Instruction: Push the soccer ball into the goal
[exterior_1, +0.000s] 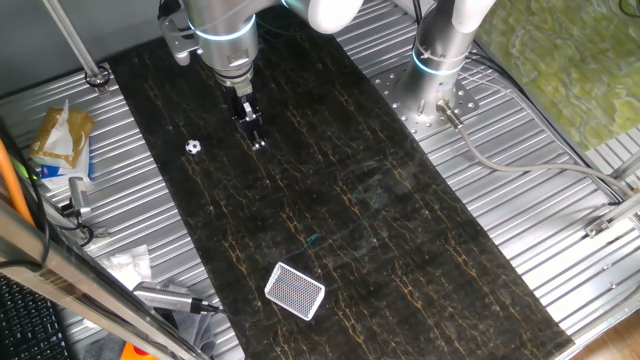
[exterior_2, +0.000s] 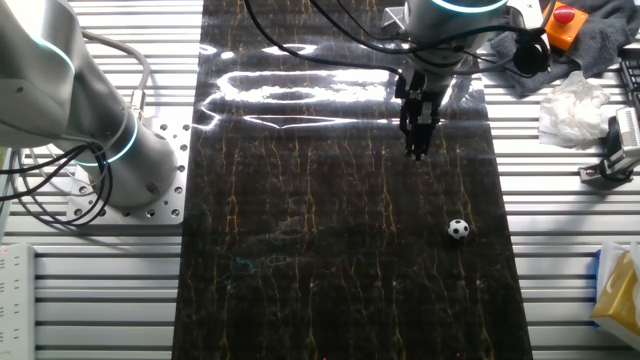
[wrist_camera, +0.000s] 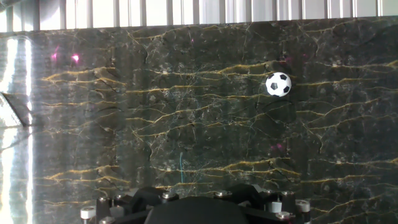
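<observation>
Dark marble-patterned matting (exterior_1: 400, 230) covers the ribbed metal table (exterior_1: 560, 200); on it the soccer ball (exterior_1: 193, 147) sits near one long edge, apart from the gripper (exterior_1: 257, 140), whose fingers are spread apart, tip well above the mat. Well away lies the goal (exterior_1: 295, 291), flat.

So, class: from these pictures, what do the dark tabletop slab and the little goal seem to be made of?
The black gold-veined tabletop slab looks like polished marble or a marble-print sheet: it throws back glare from the lights. The white-framed rounded goal looks like plastic around fine dark mesh; the material is uncertain at this size.
</observation>
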